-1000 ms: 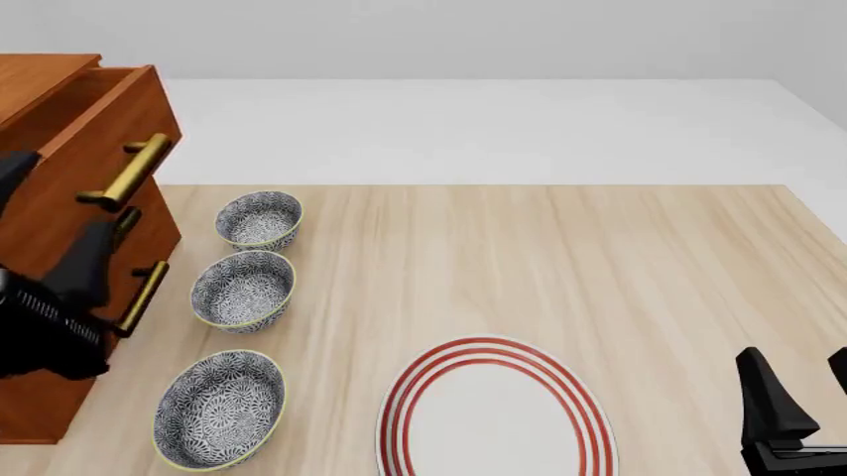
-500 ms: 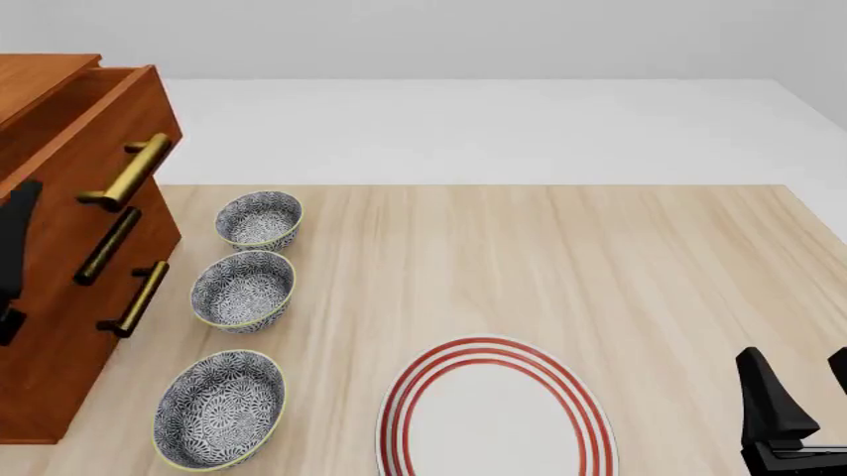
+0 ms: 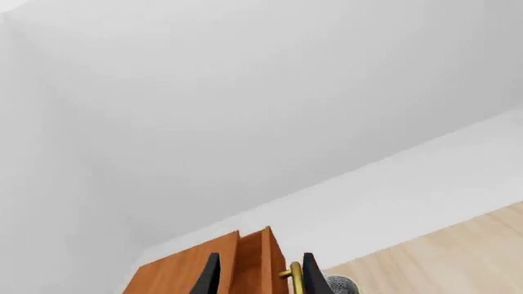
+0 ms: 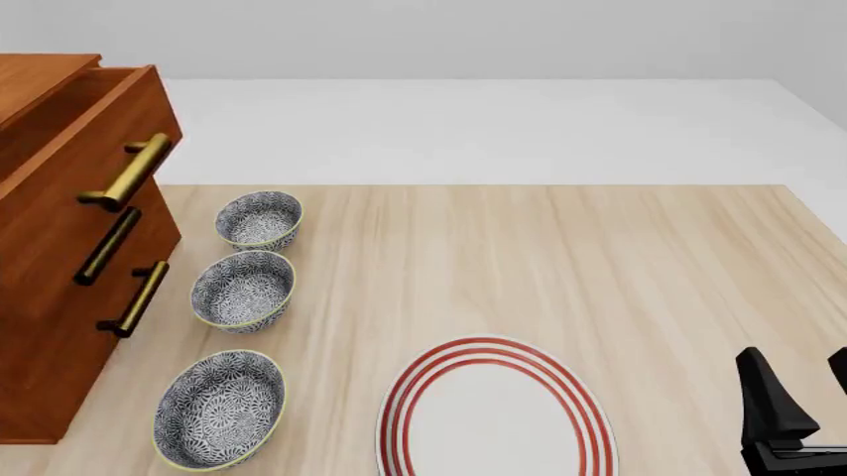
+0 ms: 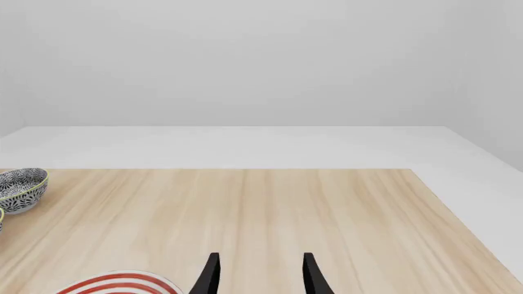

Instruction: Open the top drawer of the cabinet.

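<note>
Since the earlier frame our left end effector (image 3: 256,277) has left the front view; its wrist view shows it spread apart, empty, facing the cabinet (image 4: 60,258) at the desk's (image 4: 530,268) far-left. The top drawer (image 4: 93,139) stands pulled out, its one bar handle (image 4: 129,172) running along its front, nearest our left arm. Our right end effector (image 4: 800,402) idles, spread apart. We count three drawers, three bowls (image 4: 242,291), one plate (image 4: 497,412).

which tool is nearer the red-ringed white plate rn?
Right. The right tool sits just beside the red-ringed white plate at the table's near edge; the left tool is off by the reddish-brown wooden cabinet, outside the front view.
</note>
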`<action>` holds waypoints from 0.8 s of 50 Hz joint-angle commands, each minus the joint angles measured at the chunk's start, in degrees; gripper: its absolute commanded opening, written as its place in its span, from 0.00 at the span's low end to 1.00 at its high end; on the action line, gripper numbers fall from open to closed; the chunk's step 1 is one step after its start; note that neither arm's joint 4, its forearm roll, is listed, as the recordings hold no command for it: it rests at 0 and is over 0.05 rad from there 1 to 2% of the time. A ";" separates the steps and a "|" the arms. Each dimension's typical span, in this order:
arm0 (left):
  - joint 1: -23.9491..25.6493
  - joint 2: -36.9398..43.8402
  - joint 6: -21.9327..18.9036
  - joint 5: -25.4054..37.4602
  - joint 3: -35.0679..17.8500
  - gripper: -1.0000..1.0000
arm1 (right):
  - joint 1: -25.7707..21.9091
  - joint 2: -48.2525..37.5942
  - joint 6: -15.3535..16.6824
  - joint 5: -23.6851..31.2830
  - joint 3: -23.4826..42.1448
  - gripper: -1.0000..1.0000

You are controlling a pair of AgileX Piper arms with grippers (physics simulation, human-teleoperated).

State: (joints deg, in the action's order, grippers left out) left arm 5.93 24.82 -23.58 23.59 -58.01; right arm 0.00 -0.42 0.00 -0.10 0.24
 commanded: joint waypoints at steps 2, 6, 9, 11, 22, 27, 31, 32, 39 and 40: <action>0.58 7.36 13.42 13.90 -15.69 1.00 | 0.00 0.00 0.00 0.00 0.00 1.00; 0.72 10.27 20.48 16.82 -18.67 1.00 | 0.00 0.00 0.00 0.00 0.00 1.00; -0.53 11.30 20.64 17.10 -18.88 1.00 | 0.00 0.00 0.00 0.00 0.00 1.00; -0.37 12.82 24.98 18.39 -20.19 1.00 | 0.00 0.00 0.00 0.00 0.00 1.00; 2.17 17.21 25.98 26.70 -29.50 1.00 | 0.00 0.00 0.00 0.00 0.00 1.00; 1.67 18.82 28.31 29.23 -31.91 1.00 | 0.00 0.00 0.00 0.00 0.00 1.00; 0.38 19.78 29.34 28.84 -31.98 1.00 | 0.00 0.00 0.00 0.00 0.00 1.00; 0.17 20.17 30.50 28.92 -31.61 1.00 | 0.00 0.00 0.00 0.00 0.00 1.00; -2.65 21.67 34.42 27.44 -27.66 1.00 | 0.00 0.00 0.00 0.00 0.00 1.00; -2.63 21.83 32.87 27.53 -26.67 1.00 | 0.00 0.00 0.00 0.00 0.00 1.00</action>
State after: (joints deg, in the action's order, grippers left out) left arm 5.45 44.14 6.02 50.40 -86.58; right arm 0.00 -0.42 0.00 -0.10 0.24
